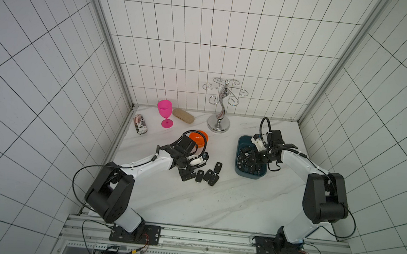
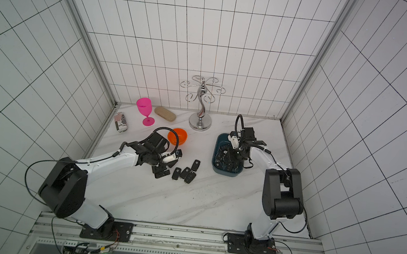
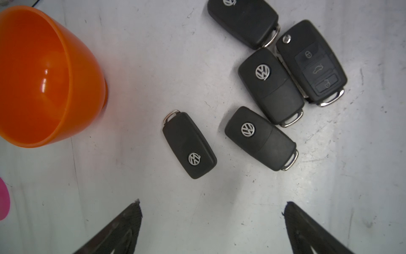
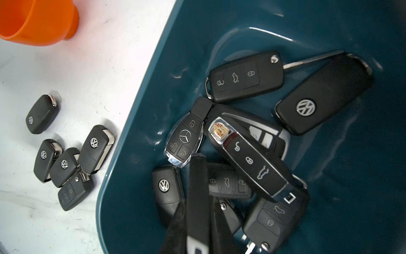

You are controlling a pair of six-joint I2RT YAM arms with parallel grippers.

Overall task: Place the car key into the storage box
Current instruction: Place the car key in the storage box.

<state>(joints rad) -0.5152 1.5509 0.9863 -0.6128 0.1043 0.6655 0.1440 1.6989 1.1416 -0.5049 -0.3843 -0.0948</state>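
Observation:
Several black car keys (image 1: 207,175) lie loose on the white marble table between the arms; in the left wrist view one key (image 3: 189,145) lies apart from a cluster (image 3: 271,85). My left gripper (image 3: 212,206) hovers over bare table just short of them, open and empty; in both top views it is beside the pile (image 1: 197,161) (image 2: 172,156). The teal storage box (image 1: 240,142) (image 4: 140,132) holds several keys. My right gripper (image 4: 197,222) hangs over the box, shut on a black car key (image 4: 197,176) seen edge-on.
An orange bowl (image 1: 200,137) (image 3: 39,77) stands just behind the left gripper. A pink goblet (image 1: 164,113), a lying can (image 1: 140,124), a tan case (image 1: 183,115) and a chrome hook stand (image 1: 221,109) line the back of the table. Tiled walls close three sides.

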